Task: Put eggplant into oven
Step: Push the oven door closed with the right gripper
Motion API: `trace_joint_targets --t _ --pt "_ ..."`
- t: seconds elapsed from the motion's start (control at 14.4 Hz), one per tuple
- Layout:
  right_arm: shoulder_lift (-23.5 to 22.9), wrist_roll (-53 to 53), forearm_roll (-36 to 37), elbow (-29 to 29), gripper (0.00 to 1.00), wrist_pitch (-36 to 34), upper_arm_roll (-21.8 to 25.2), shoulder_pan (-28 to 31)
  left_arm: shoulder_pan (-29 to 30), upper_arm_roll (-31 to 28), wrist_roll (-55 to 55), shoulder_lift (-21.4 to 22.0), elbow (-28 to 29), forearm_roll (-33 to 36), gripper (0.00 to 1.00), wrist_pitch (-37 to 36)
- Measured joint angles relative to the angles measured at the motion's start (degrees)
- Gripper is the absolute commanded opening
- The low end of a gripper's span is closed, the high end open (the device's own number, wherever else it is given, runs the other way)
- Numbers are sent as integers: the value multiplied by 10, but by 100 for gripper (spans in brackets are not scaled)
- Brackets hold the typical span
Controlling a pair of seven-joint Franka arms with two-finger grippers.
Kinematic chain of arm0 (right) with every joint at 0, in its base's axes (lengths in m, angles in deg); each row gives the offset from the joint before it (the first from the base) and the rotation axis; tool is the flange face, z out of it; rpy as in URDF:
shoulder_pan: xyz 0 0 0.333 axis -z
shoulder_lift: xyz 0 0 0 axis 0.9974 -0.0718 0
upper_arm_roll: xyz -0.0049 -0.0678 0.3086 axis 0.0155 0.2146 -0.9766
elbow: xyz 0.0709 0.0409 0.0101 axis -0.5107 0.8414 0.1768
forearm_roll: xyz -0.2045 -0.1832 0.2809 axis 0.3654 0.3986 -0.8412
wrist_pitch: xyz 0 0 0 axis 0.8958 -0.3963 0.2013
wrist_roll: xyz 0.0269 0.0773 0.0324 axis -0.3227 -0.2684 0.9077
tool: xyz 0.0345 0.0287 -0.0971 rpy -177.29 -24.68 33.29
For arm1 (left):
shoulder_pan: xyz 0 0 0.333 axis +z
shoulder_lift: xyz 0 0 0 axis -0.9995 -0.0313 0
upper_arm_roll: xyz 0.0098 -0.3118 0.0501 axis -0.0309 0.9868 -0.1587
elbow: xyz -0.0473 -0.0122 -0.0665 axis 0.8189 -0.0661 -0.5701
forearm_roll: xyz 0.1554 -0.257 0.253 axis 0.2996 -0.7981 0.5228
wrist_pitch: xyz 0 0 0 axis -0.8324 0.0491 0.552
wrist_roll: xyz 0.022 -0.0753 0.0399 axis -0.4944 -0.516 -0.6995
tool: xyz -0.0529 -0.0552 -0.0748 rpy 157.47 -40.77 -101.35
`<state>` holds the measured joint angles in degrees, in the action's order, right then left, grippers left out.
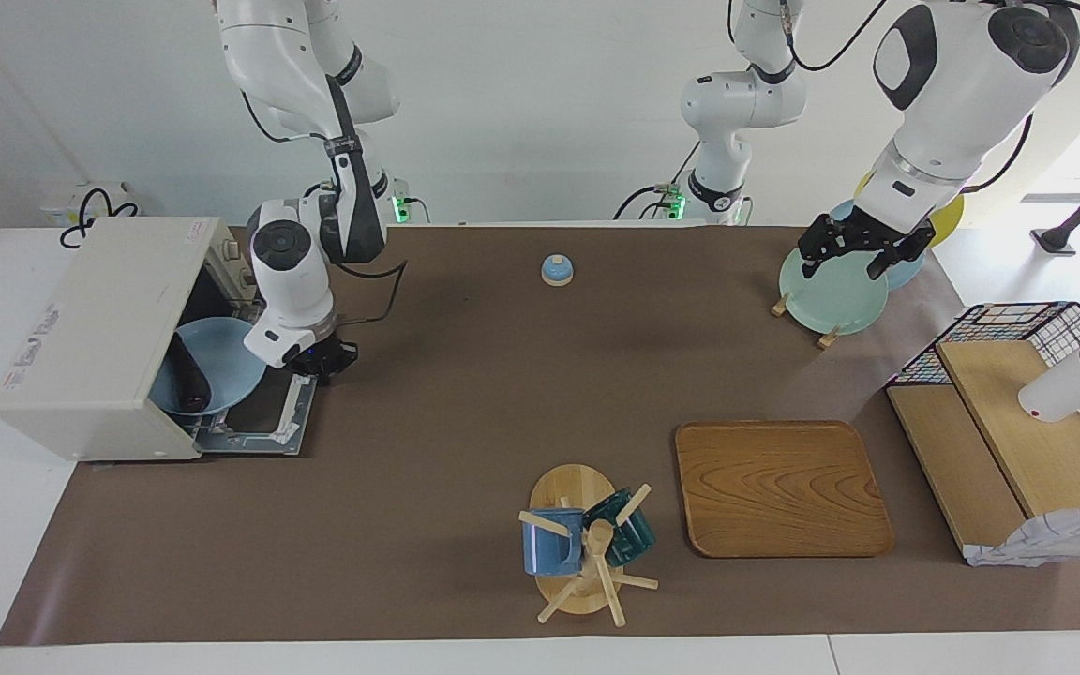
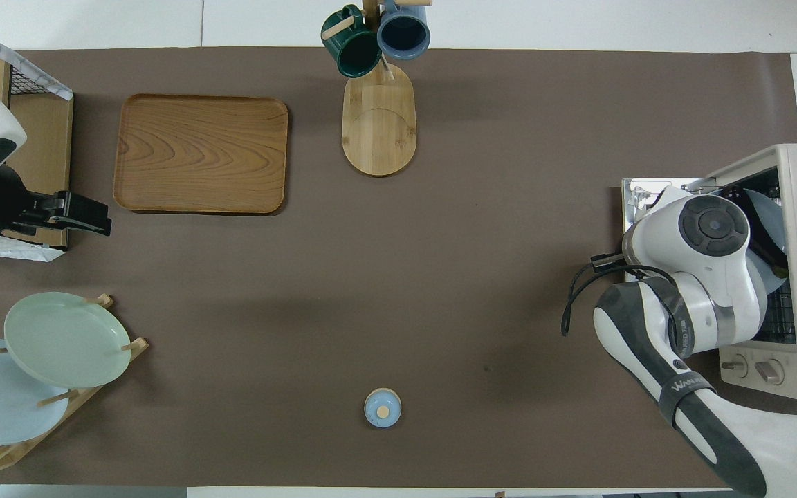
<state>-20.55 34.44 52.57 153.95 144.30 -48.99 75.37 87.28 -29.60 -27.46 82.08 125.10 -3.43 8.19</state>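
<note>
Eggplant [image 1: 186, 380], slim, glossy and purple-black, lies on a round pale blue plate [image 1: 221, 352] that sits half inside the boxy cream-white toaster oven [image 1: 95, 333] at the left of the facing view; its drop-down door [image 1: 263, 422] lies open and flat on the brown table covering [image 1: 465, 394]. In the overhead view the dark vegetable shows only as a sliver in the oven mouth at the right edge of the frame.

The right gripper [image 1: 322, 359] is low over the open door, just beside the plate rim; I cannot tell how its fingers stand. The left gripper [image 1: 854, 251], black, with fingers spread apart, hangs to the side of a smooth mint-green plate [image 1: 831, 295] standing tilted in a wooden peg rack at the upper right of the facing view, beside a light blue and a yellow plate.

Near the robots, top centre of the facing view, sits a small round blue bell [image 1: 556, 270] with a tan button. Lower in that view lies a rounded rectangular wooden tray [image 1: 779, 487] with strong grain. At the right edge is a black wire basket with wooden boards [image 1: 1009, 441]. Lowest stands an oval bamboo mug tree [image 1: 577, 553] carrying a blue mug [image 1: 549, 544] and a dark green mug [image 1: 629, 530].
</note>
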Motion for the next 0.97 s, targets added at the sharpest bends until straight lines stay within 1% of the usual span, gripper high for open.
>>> trace_joint_targets --t 0.14,0.35,0.49,0.7,0.9,0.97 --pt "0 2 23 -17 0 -35 -4 -5 0 0 0 0 0 0 100 0" --pt "5 47 25 -76 0 -129 -7 -7 0 0 0 0 0 0 100 0" --pt "16 83 24 -115 0 -184 -4 -2 0 0 0 0 0 0 100 0" --pt "40 137 24 -174 0 -272 -1 33 0 0 0 0 0 0 100 0" --pt "58 189 25 -200 0 -297 7 82 0 0 0 0 0 0 100 0" --pt "62 196 26 -203 11 -301 10 92 0 0 0 0 0 0 100 0"
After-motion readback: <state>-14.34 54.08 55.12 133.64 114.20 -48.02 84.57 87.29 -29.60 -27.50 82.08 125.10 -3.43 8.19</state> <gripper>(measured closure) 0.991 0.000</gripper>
